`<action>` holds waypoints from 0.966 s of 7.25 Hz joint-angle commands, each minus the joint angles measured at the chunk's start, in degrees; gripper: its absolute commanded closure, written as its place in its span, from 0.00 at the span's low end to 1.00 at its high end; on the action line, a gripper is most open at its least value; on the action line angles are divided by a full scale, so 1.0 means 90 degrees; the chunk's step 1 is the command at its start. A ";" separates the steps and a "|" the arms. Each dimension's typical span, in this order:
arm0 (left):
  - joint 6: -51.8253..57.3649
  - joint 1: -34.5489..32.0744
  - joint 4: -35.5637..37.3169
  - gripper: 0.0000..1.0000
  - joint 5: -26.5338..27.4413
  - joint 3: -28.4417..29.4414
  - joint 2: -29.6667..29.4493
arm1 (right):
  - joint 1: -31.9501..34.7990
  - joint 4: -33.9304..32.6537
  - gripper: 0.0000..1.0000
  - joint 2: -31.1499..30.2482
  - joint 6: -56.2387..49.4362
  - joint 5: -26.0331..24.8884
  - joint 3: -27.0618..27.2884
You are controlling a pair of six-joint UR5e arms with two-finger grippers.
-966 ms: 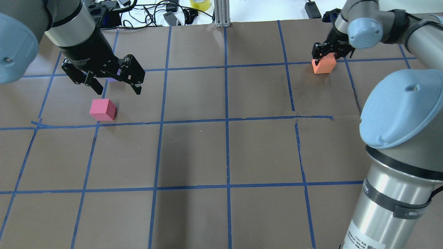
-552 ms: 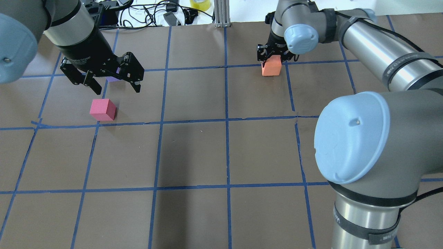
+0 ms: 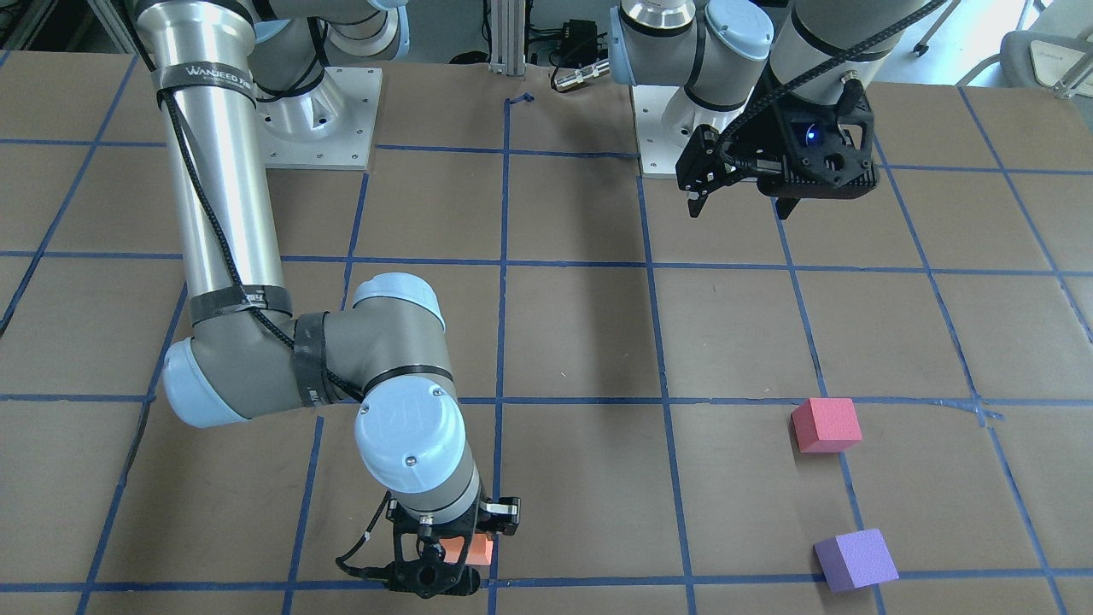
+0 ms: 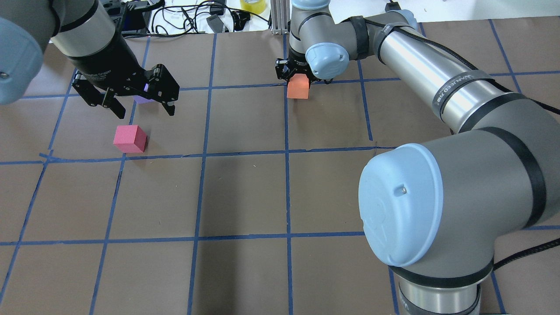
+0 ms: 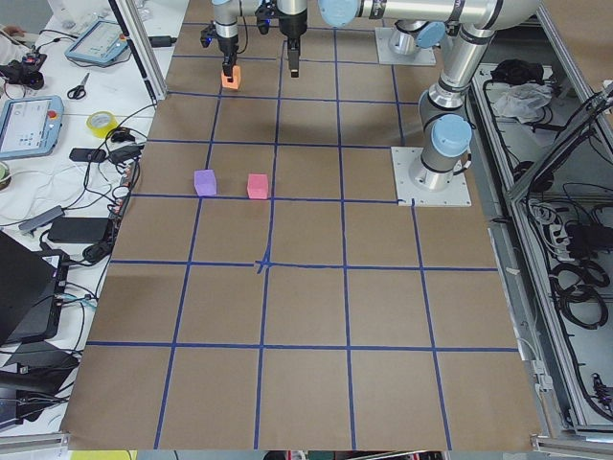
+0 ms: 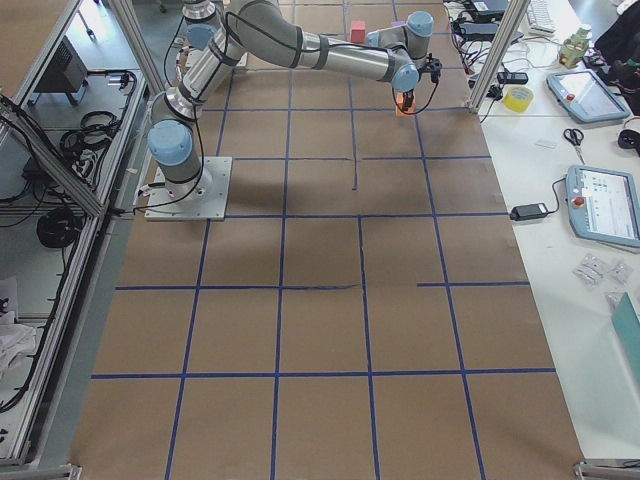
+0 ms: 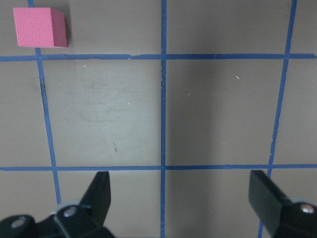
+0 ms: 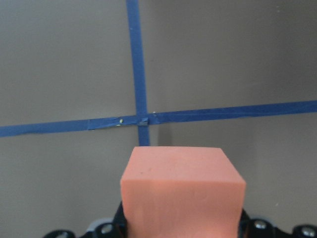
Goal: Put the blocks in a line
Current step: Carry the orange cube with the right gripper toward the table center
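The right claw (image 4: 297, 79) is clamping the orange block (image 4: 298, 89) between its fingers, holding it low over a crossing of the blue tape lines (image 8: 140, 120) near the middle of the desk's far edge. I cannot tell whether the block is touching the brown desk (image 4: 245, 197). The left claw (image 4: 145, 112) is hanging with its jaws wide apart and nothing between them. It is high up and well nearer the robot than the purple block (image 3: 856, 559), which is lying closest to the far edge on the robot's left side. The pinkish-red block (image 4: 129, 138) is resting just beside it, a little nearer the robot. Both are well apart from the orange one.

Several things could be going wrong from here. The foam is probably being squeezed, so it may spring or tip when the jaws part, landing askew. If it is set down where it is hanging now, the three blocks are likely ending up spread out rather than in a line. Reaching further towards the other two is bringing the right arm close to the open left claw, and the two could clash.

A black strap (image 3: 205, 75) on the right arm is reading "WANJEED". The lettering on the left claw's body is too small to read.
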 commanded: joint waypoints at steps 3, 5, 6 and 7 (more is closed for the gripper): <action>0.0305 0.0341 -0.0015 0.00 0.0248 -0.0031 -0.0011 | 0.0351 -0.0021 0.63 0.0446 0.0137 -0.0046 -0.0441; 0.0365 0.0421 -0.0015 0.00 0.0219 -0.0041 -0.0040 | 0.0351 -0.0030 0.60 0.0495 0.0146 -0.0047 -0.0451; 0.0355 0.0421 -0.0006 0.00 0.0238 -0.0041 -0.0089 | 0.0351 -0.0031 0.60 0.0524 0.0146 -0.0028 -0.0460; 0.0365 0.0421 0.0043 0.00 0.0228 -0.0021 -0.0157 | 0.0351 -0.0031 0.60 0.0544 0.0146 -0.0008 -0.0461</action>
